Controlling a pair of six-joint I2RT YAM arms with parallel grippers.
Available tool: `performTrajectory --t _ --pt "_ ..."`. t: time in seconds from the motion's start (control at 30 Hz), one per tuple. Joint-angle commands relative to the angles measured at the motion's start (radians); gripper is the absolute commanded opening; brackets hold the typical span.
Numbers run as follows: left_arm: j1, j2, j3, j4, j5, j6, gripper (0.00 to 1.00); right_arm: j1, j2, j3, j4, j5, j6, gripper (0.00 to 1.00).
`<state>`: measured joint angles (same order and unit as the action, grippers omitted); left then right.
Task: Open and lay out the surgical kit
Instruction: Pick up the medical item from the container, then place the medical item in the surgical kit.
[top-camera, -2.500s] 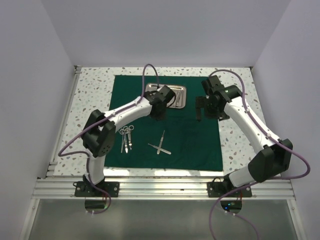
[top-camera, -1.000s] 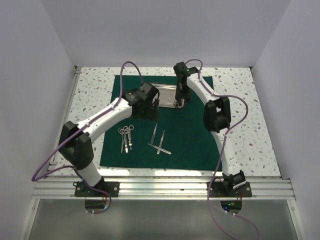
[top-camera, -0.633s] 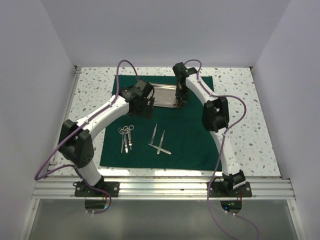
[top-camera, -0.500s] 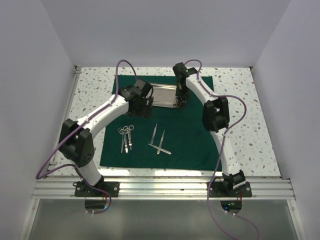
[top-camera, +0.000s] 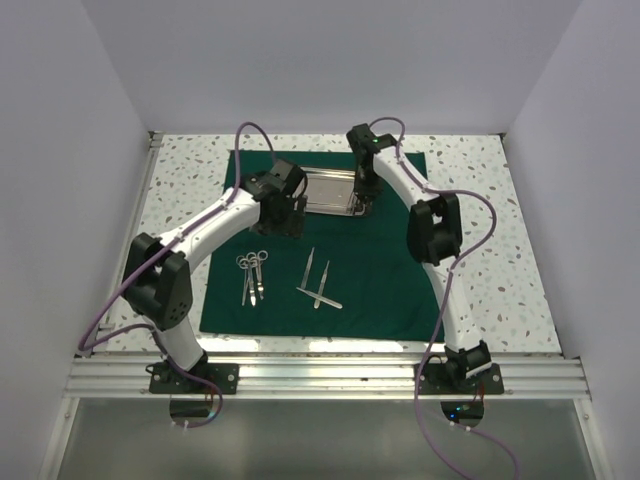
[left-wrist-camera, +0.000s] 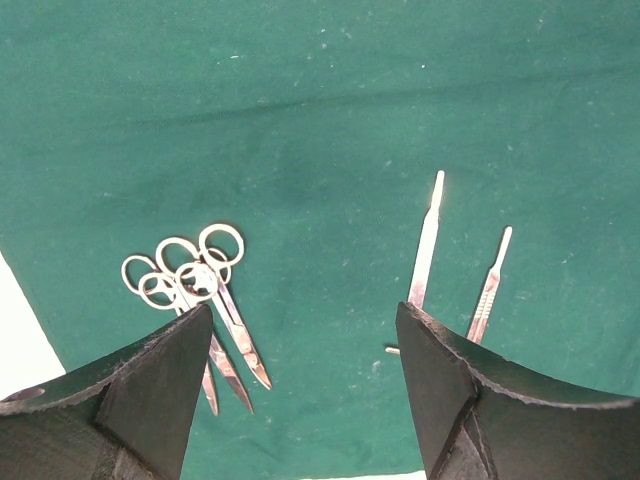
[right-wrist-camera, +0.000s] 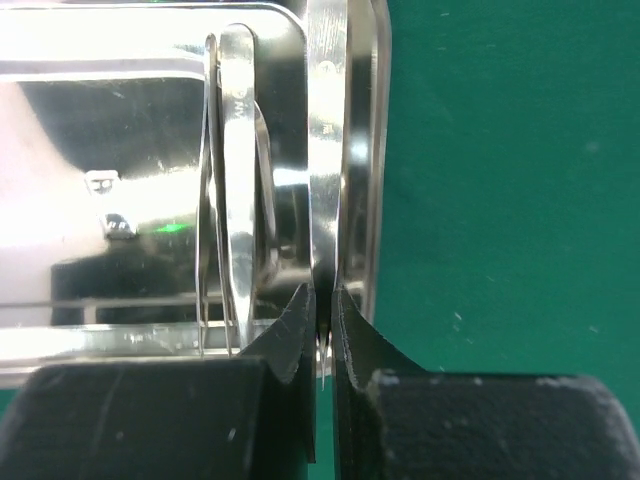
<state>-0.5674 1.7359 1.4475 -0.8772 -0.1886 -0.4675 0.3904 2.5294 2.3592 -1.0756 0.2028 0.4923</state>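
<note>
The surgical kit lies opened out, its dark green cloth spread flat and its shiny steel tray standing on the cloth's far middle. A pair of tweezers rests inside the tray, lengthwise close to its right wall. The right gripper sits at the tray's right side, its fingers pinched together on a thin steel strip that runs along that wall; the wrist view does not settle whether the strip is the tray's own rim or a slim instrument lying against it. From above, the same gripper is seen over the tray's right end. The left gripper hovers just off the tray's near left corner, and its wrist view shows the jaws spread wide over the cloth and its instruments, with nothing held between them. On the near side of the tray, towards the arm bases, a cluster of ring-handled scissors and forceps lies on the cloth to the left, the handles overlapping. Right of that cluster, and about level with the tray's middle, lie several slim straight instruments, two of them roughly parallel. Beyond the tray on every side, the cloth ends on a speckled table.
</note>
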Motion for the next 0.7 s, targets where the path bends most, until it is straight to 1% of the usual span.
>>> performTrajectory --t 0.0,0.1,0.2,0.23,0.27,0.3,0.33,0.37,0.4,0.47,0.5,0.53,0.57,0.6,0.63,0.67 --pt "0.011 0.007 0.043 0.018 0.006 0.013 0.77 -0.007 -0.152 0.058 -0.035 0.038 -0.037 0.00" --pt "0.011 0.016 0.068 0.011 0.014 0.010 0.76 -0.007 -0.228 0.043 -0.044 0.038 -0.044 0.00" --pt "0.011 0.017 0.085 0.009 0.017 0.006 0.76 -0.007 -0.314 -0.020 -0.055 0.037 -0.049 0.00" --pt "0.011 0.017 0.089 0.007 0.017 0.004 0.76 -0.007 -0.340 -0.084 -0.053 0.037 -0.047 0.00" --pt "0.009 0.017 0.090 0.009 0.015 0.007 0.75 -0.005 -0.409 -0.125 -0.049 0.037 -0.044 0.00" --pt "0.011 0.016 0.091 0.009 0.012 0.007 0.75 -0.005 -0.444 -0.173 -0.043 0.034 -0.043 0.00" --pt "0.011 0.016 0.091 0.009 0.009 0.007 0.75 -0.005 -0.490 -0.289 -0.023 0.032 -0.041 0.00" --pt "0.009 0.016 0.094 0.007 0.002 0.010 0.75 -0.005 -0.530 -0.354 -0.011 0.029 -0.037 0.00" --pt "0.011 0.014 0.093 0.009 -0.002 0.012 0.76 -0.005 -0.620 -0.488 0.002 0.015 -0.034 0.00" --pt "0.011 0.016 0.096 0.007 -0.009 0.013 0.76 -0.004 -0.707 -0.627 0.037 -0.011 -0.011 0.00" --pt "0.011 0.017 0.096 0.010 -0.011 0.015 0.76 -0.002 -0.797 -0.696 0.051 -0.026 -0.002 0.00" --pt "0.011 0.019 0.096 0.015 -0.012 0.015 0.76 0.001 -0.835 -0.832 0.080 -0.069 0.021 0.00" --pt "0.011 0.022 0.096 0.018 -0.009 0.012 0.76 0.005 -0.877 -0.898 0.095 -0.089 0.035 0.00" --pt "0.011 0.028 0.096 0.023 -0.005 0.010 0.76 0.019 -0.912 -1.010 0.109 -0.107 0.048 0.00" --pt "0.011 0.031 0.100 0.026 0.000 0.010 0.76 0.031 -0.969 -1.058 0.129 -0.140 0.072 0.00" --pt "0.011 0.039 0.105 0.027 0.009 0.009 0.76 0.044 -0.992 -1.099 0.135 -0.150 0.086 0.00"
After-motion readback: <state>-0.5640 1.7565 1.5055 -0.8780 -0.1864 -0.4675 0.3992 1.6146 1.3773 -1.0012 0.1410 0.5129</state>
